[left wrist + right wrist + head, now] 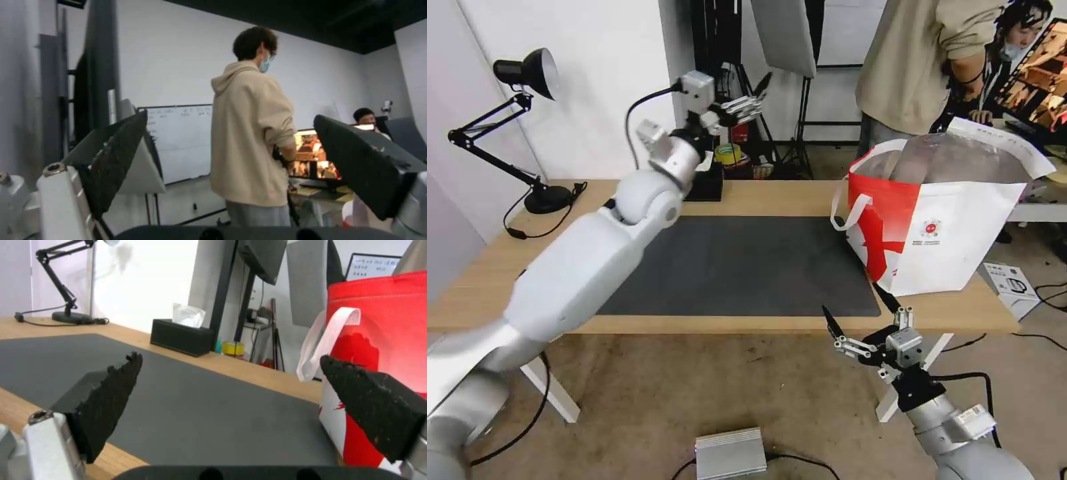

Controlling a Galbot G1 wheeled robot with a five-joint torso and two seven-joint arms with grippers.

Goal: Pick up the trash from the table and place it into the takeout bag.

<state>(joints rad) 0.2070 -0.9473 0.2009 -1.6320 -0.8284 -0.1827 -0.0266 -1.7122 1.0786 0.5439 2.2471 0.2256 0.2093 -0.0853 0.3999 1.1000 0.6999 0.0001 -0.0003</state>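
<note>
Fingers of the left gripper [758, 90] stand apart and empty, raised high beyond the table's [774, 197] far edge. Right gripper [860, 312], likewise spread and empty, hangs at the near edge just beside the takeout bag [960, 233]. No trash lies on the dark mat [747, 267], so the job looks done.

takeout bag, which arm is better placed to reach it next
Likely right. The right gripper sits low at the near edge of the table beside the takeout bag, jaws open. The left gripper is raised over the far edge, farther away.
</note>
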